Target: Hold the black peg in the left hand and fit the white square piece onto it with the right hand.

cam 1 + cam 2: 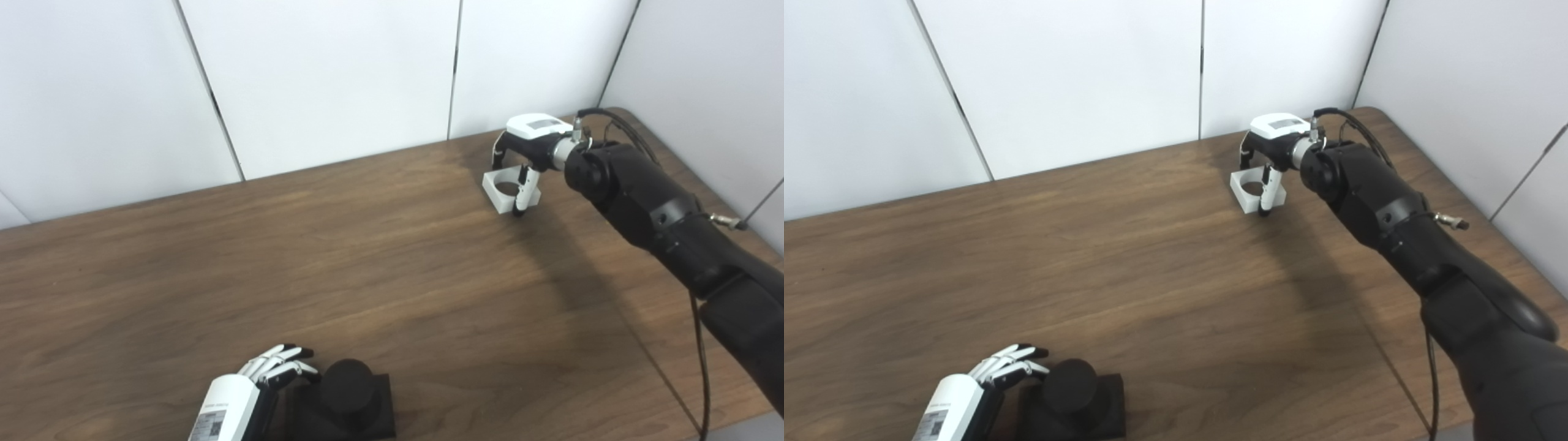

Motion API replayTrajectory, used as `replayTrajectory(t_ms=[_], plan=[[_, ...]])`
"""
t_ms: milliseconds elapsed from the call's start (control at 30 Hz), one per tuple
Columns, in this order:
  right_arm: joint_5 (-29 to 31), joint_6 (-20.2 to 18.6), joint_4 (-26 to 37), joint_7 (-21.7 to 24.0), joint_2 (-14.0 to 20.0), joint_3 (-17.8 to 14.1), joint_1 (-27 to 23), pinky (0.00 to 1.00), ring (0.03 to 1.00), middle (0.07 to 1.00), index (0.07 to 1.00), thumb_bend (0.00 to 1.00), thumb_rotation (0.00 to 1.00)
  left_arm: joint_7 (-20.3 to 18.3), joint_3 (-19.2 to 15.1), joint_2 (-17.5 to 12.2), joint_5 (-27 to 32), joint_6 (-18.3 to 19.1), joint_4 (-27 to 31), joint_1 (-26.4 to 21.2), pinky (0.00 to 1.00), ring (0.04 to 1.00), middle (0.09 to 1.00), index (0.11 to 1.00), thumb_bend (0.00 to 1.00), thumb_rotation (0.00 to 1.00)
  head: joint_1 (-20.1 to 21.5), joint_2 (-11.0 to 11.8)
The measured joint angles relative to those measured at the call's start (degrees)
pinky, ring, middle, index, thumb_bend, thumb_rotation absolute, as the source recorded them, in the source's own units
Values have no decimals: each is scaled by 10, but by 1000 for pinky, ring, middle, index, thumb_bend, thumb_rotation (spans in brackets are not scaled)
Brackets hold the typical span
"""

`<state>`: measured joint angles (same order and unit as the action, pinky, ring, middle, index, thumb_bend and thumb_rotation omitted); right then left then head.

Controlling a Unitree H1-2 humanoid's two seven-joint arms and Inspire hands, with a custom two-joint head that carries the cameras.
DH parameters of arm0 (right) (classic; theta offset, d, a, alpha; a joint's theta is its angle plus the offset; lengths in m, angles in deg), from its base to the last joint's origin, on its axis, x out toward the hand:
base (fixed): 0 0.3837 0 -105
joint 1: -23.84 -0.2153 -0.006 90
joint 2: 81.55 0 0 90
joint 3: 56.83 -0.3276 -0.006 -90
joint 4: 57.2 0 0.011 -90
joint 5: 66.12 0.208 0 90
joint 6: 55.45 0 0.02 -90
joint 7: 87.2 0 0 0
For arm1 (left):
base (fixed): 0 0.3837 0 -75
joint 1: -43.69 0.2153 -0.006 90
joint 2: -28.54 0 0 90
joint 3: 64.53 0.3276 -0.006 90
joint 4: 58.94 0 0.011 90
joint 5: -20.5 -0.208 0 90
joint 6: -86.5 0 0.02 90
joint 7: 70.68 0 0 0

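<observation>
Black peg (346, 384): a short round cylinder standing upright on a flat black square base (383, 409), at the near edge of the counter (343, 257), left of centre. Base lies flat on the wood; peg and base read as one dark unit (seam between them not resolvable).

Left robot hand (269, 376): just beside the peg on its left, arm entering from the bottom edge. Fingers (288, 353) extended and slightly spread, tips pointing toward the peg's far side. Thumb reaches in toward the peg near the base. Nothing is enclosed by it; hand reads as open. Whether the thumb actually touches the peg or base I cannot tell.

White square piece (503, 192): far right part of the counter, well apart from the peg, close to the back wall panels (331, 79). It is a low white block with a round hole through its top face, resting flat on the wood.

Right robot hand (520, 162): directly over and around the white piece. One finger comes down on the far left side of the block, another down the near right side, its tip reaching counter level. Fingers are closed in against the block on opposing sides, so gripping it (block not lifted; it sits on the surface).

Right arm (649, 208), black, stretches in from the lower right with a cable (698, 343) trailing along it.
</observation>
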<state>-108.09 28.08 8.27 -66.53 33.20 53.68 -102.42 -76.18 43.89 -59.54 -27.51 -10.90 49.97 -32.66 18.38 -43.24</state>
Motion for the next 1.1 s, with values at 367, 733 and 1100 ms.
replayTrajectory(t_ms=[367,733,1100], plan=[[25,-13,292,87,10,-32,61,828,882,777,485,523,130,-3,11,21,-30,23,6,1,808,857,800,487,514,49,-57,-4],[98,-50,554,177,-27,-53,126,774,857,745,482,523,128,-3,33,37,-67,48,6,-4,838,853,799,487,514,51,-124,-15],[123,-67,669,217,-54,-59,197,773,841,727,481,522,127,-14,50,48,-87,80,11,-9,847,861,801,487,513,51,-149,-25]])
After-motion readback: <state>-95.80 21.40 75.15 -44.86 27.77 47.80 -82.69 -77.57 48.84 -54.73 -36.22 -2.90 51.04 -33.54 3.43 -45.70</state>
